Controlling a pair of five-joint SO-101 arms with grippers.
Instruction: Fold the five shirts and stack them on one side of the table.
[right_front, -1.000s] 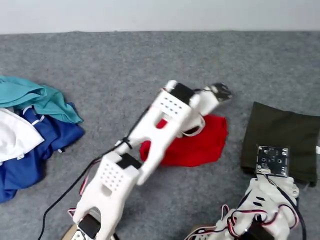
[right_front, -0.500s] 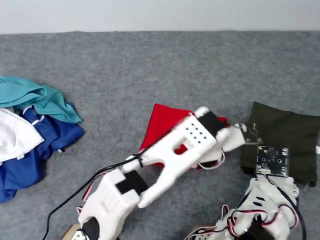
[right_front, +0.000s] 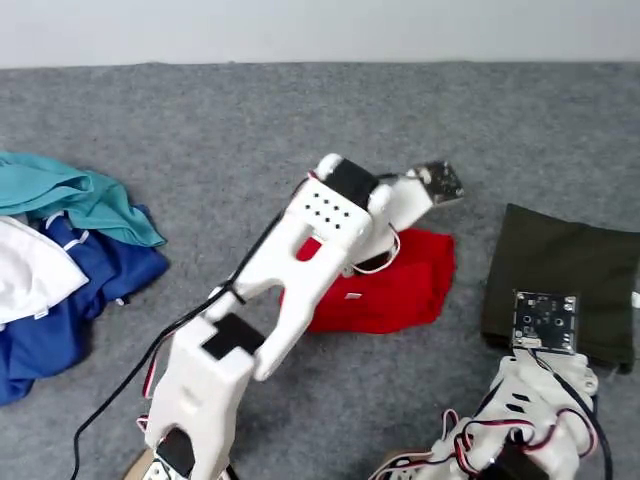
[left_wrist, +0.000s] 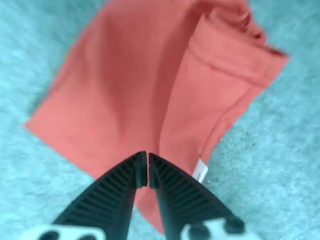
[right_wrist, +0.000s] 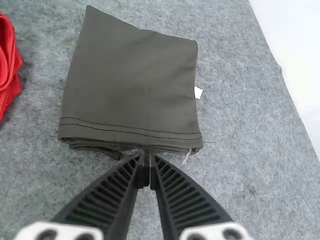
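Observation:
A folded red shirt (right_front: 400, 285) lies mid-table. My left arm stretches across it, and my left gripper (right_front: 440, 182) hangs over the shirt. In the left wrist view that gripper (left_wrist: 143, 162) is shut with nothing in it, above the red shirt (left_wrist: 130, 85). A folded dark olive shirt (right_front: 560, 265) lies at the right. My right gripper (right_wrist: 145, 162) is shut at the near edge of the olive shirt (right_wrist: 135, 85), and I see no cloth held between the jaws.
A loose pile sits at the left edge: a teal shirt (right_front: 70, 195), a white shirt (right_front: 25, 270) and a blue shirt (right_front: 90, 280). Grey carpet (right_front: 200, 130) covers the table up to the far white wall. A strip of red shirt (right_wrist: 7, 65) borders the olive one.
The left arm swung right toward the olive shirt half a second ago, then back up and left over the red shirt. The red shirt's outline looks unchanged. The right arm has not moved.

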